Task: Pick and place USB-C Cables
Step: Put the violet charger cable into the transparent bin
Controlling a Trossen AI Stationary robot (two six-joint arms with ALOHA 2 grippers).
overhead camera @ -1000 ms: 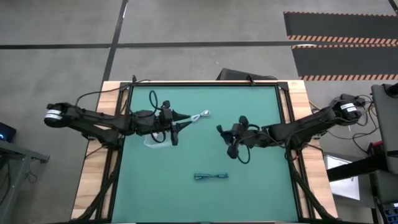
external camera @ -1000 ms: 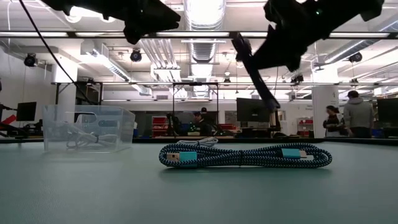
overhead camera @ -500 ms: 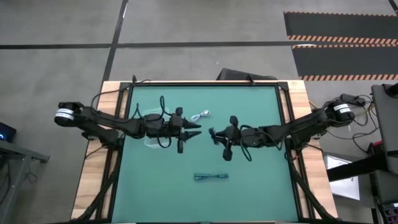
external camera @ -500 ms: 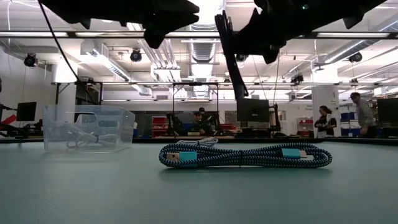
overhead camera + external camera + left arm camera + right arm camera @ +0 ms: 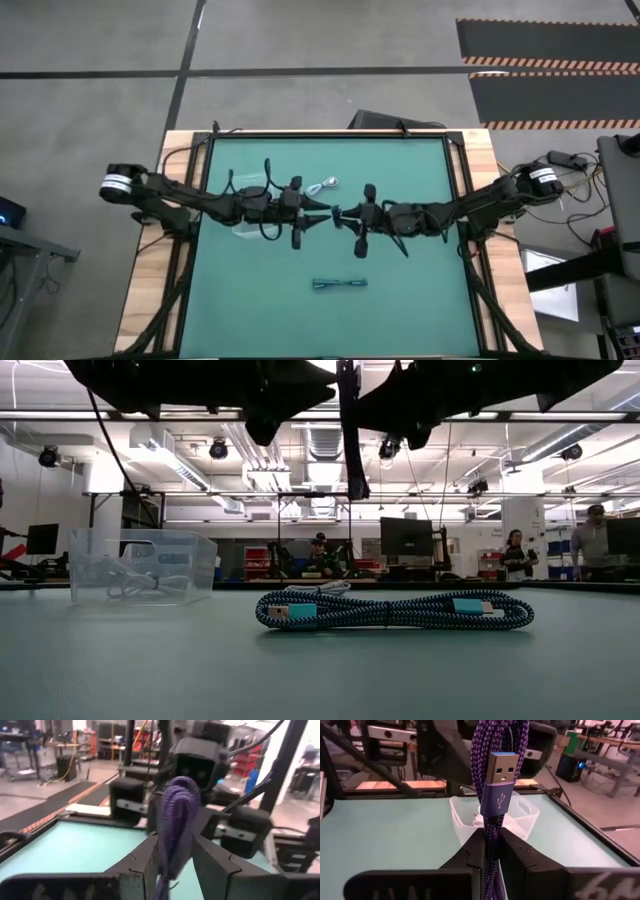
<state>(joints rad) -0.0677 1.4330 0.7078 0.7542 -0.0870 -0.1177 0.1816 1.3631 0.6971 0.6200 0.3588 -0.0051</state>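
A purple braided cable bundle [image 5: 496,750] with a USB plug [image 5: 499,779] hangs upright above the table's middle, seen as a dark strip [image 5: 348,435] in the low view. My right gripper [image 5: 492,845] is shut on it. My left gripper [image 5: 176,851] faces it from the left, open, one finger on either side of the bundle [image 5: 176,815]. In the high view the two grippers [image 5: 318,213] [image 5: 340,214] meet tip to tip. A teal-black cable bundle [image 5: 390,610] [image 5: 340,284] lies flat on the near table. A white cable [image 5: 322,186] lies farther back. My right gripper pinches the purple bundle between its two fingers, below the plug [image 5: 492,822]. The fingers come level from the table's right and lie across the bundle. It stands upright, lifted clear of the table. My left gripper: I cannot tell whether its fingers [image 5: 145,865] touch the bundle.
A clear plastic container [image 5: 143,567] [image 5: 495,815] holding a white cable sits on the left part of the table, partly under my left arm [image 5: 248,228]. The green mat [image 5: 400,290] is bare around the teal cable. People stand in the room behind.
Both arms reached toward the table's middle: my left gripper moved right and my right gripper moved left until they met. The purple bundle came along with the right gripper and turned from slanting to upright.
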